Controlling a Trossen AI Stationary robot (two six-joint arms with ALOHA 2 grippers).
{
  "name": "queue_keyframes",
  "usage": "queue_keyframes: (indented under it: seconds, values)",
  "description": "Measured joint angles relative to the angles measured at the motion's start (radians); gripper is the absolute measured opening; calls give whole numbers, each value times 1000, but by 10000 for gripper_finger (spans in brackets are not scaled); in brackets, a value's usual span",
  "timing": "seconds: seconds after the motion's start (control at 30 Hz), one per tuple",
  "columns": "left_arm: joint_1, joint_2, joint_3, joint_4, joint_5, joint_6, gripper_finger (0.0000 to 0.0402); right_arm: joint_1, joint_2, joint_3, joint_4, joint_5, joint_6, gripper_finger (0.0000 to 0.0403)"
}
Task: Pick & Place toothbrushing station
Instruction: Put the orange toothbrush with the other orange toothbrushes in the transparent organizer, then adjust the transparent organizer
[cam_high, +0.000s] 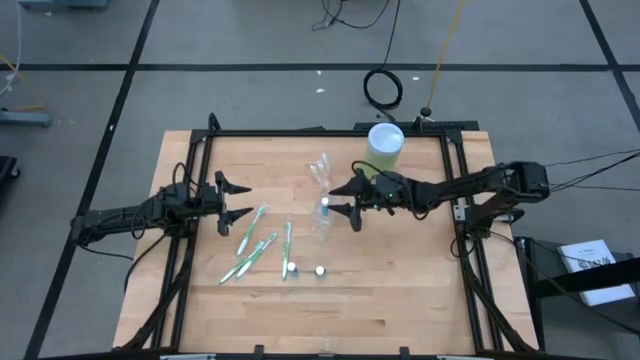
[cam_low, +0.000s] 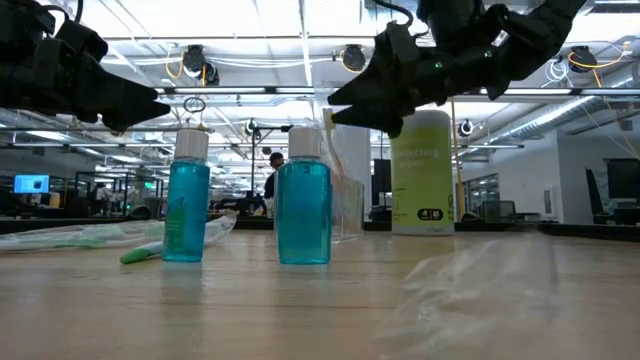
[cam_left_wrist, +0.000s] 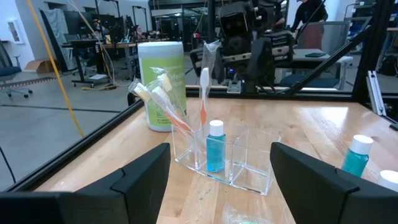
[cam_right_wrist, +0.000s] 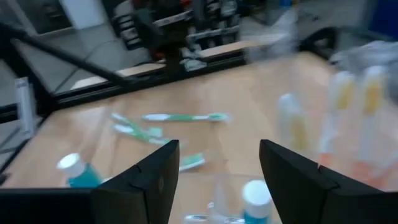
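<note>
1. Right tool (cam_high: 352, 196) fingers apart, nothing gripped, hovering above the table (cam_high: 400, 290) just beside the clear plastic organizer (cam_left_wrist: 221, 158).
2. Left tool (cam_high: 243, 198) also fingers apart, holding nothing, near the table's left side.
3. Organizer holds orange-white toothbrushes (cam_left_wrist: 168, 106) and one blue bottle (cam_left_wrist: 215, 147).
4. Green-white toothbrushes (cam_high: 258, 245) lie flat on the table between the arms.
5. Two more blue bottles (cam_low: 303, 198) stand near the front.
6. Lime-green canister (cam_high: 385, 146) stands at the back.
</note>
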Motion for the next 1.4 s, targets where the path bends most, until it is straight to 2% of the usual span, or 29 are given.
queue_keyframes:
  seconds: [0.07, 0.13, 0.27, 0.33, 0.43, 0.53, 0.7, 0.97, 1.03, 1.23, 1.33, 1.4]
  values:
    - [0, 0, 0, 0, 0, 0, 285, 0, 31, 2, 38, -35, 1, 212]
    - [0, 0, 0, 0, 0, 0, 285, 1, 63, 1, 67, -22, 1, 212]
    - [0, 0, 0, 0, 0, 0, 285, -5, 110, 1, 173, 113, -19, 212]
    - [0, 0, 0, 0, 0, 0, 285, -11, 120, 1, 183, 199, -52, 212]
    - [0, 0, 0, 0, 0, 0, 285, -17, 122, 1, 171, 256, -92, 212]
    - [0, 0, 0, 0, 0, 0, 285, -19, 121, 1, 171, 218, -94, 212]
    - [0, 0, 0, 0, 0, 0, 285, 0, 69, 2, 85, -3, -92, 212]
    - [0, 0, 0, 0, 0, 0, 285, 38, -63, 2, -414, -3, -78, 212]
    - [0, 0, 0, 0, 0, 0, 285, 41, -58, 1, -463, 39, -65, 212]
    - [0, 0, 0, 0, 0, 0, 285, 25, 24, 0, -462, 258, -78, 212]
    - [0, 0, 0, 0, 0, 0, 285, 5, 68, 1, -424, 313, -89, 212]
    - [0, 0, 0, 0, 0, 0, 285, -9, 99, 1, -397, 314, -92, 212]
